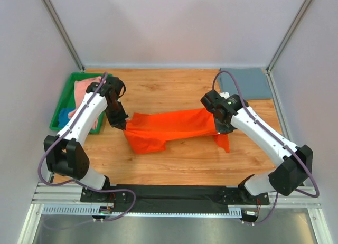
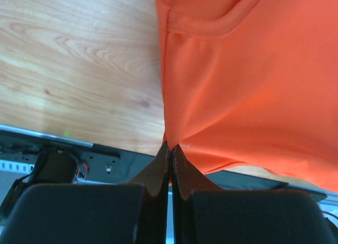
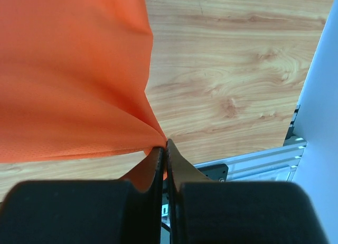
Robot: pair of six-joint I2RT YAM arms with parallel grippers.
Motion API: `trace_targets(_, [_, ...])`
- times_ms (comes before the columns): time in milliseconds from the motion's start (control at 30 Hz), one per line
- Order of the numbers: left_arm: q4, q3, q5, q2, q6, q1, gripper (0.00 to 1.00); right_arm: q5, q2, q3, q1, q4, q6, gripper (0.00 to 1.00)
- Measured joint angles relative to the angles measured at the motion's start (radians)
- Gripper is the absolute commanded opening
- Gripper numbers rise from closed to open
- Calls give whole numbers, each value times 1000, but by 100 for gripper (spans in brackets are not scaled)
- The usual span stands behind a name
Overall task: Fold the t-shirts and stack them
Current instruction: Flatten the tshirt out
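Wooden tabletop (image 1: 174, 85), pale walls on three sides. Orange t-shirt (image 1: 169, 129) at mid-table, drawn out long between the two arms and held by both ends; a loose flap hangs down at its right end. Left gripper (image 1: 122, 125) pinched tight on the shirt's left edge, cloth bunched at the fingertips. Right gripper (image 1: 221, 129) clamped the same way on the right edge. Slate grey-blue t-shirt (image 1: 245, 83) lies flat in the far right corner. Green tray (image 1: 59, 105) sits at the far left, holding a salmon pink t-shirt (image 1: 87, 88) and a blue t-shirt (image 1: 64, 117), both crumpled.
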Motion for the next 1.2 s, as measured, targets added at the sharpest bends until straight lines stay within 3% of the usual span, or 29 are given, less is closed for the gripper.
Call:
trace_targets(133, [15,35,-5,57,5,1,0,-11,19,0,-10,2,-24,4])
trace_targets(400, [100,151,-48,441,55,10,0,-109,207,-90,9,148,-98,3])
trace_targets(600, [206,215,8,534,104,32,0,-182,240,-136,42,219,-132,2])
trace_targets(700, [321,245,58,525,132,42,1,-181,275,-131,36,240,-142,2])
trace_targets(767, [378,259,82,518,147,44,8,-180,296,-121,30,244,-146,2])
trace_targets(833, [410,277,104,518,165,46,28,-181,309,-111,26,249,-148,5])
trace_targets(967, [416,283,111,510,182,47,40,-198,313,-96,24,254,-150,13])
trace_targets(1067, [452,157,100,425,178,47,42,-234,311,-77,24,251,-145,22])
trace_targets(1200, [488,-124,109,165,161,48,43,-301,286,-50,24,241,-124,30])
